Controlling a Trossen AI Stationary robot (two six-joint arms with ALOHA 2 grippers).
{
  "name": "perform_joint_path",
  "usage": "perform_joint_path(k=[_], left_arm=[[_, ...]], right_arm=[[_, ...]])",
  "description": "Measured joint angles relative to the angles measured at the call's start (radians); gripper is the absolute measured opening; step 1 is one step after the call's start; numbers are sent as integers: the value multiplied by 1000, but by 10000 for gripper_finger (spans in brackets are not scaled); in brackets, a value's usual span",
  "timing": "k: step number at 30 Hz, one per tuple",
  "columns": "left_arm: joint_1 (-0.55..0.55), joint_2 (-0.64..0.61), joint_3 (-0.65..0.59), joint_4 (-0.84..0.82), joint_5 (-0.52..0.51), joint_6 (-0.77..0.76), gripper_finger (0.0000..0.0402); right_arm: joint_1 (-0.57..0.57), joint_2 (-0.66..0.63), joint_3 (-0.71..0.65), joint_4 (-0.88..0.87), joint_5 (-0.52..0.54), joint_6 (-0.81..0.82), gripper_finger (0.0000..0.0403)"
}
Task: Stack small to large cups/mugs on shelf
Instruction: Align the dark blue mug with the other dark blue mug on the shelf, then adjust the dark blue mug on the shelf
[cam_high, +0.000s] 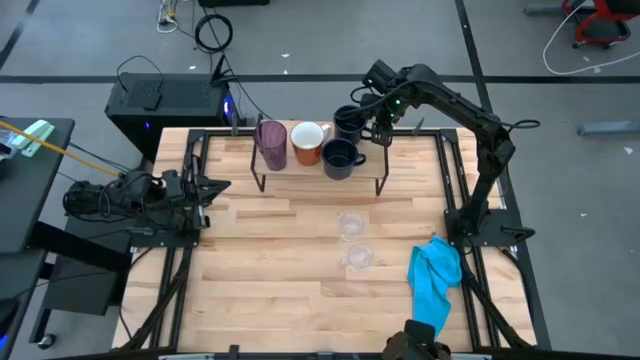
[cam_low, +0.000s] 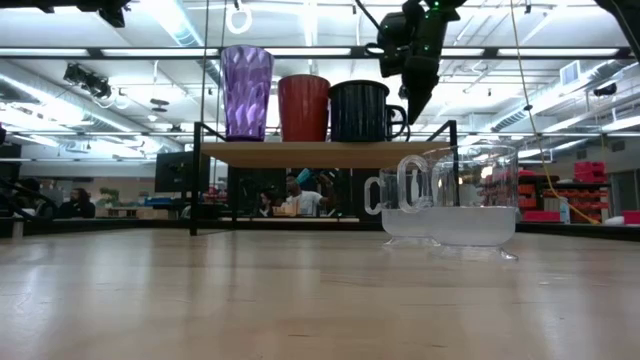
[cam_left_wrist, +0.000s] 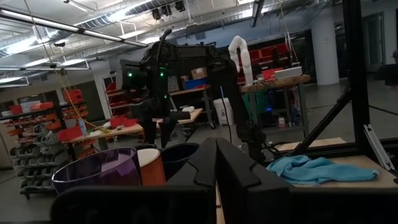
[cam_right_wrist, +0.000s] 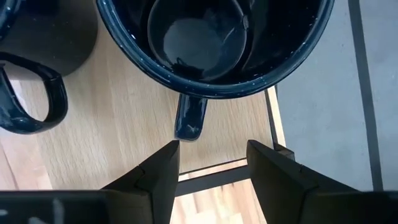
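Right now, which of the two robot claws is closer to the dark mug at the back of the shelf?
The right gripper. It hangs open just beside the rear dark mug on the shelf. The left gripper sits shut at the table's left edge, well away from it.

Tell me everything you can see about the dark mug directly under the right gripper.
The rear navy mug is glossy dark blue with fine pale speckles near the rim, enamel-like. It stands upright on the shelf near its back right corner, mouth up and empty. Its short handle points toward the right gripper, whose fingers stand open just off the handle, not touching it. A second dark mug stands close beside it; whether they touch is unclear.
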Motion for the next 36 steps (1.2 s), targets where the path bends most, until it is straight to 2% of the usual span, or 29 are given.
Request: perform_joint_path(k=[5, 15, 25, 30, 36], left_arm=[[0, 0, 0, 0, 0, 0, 25], [0, 0, 0, 0, 0, 0, 8], [0, 0, 0, 0, 0, -1, 23], [0, 0, 0, 0, 0, -1, 10], [0, 0, 0, 0, 0, 0, 15]], right_arm=[[-5, 0, 0, 35, 1, -11, 193], [-2, 0, 0, 65, 0, -19, 193], [2, -2, 3, 67, 19, -11, 193], [39, -8, 97, -16, 37, 61, 193], [160, -12, 234, -121, 18, 130, 193]])
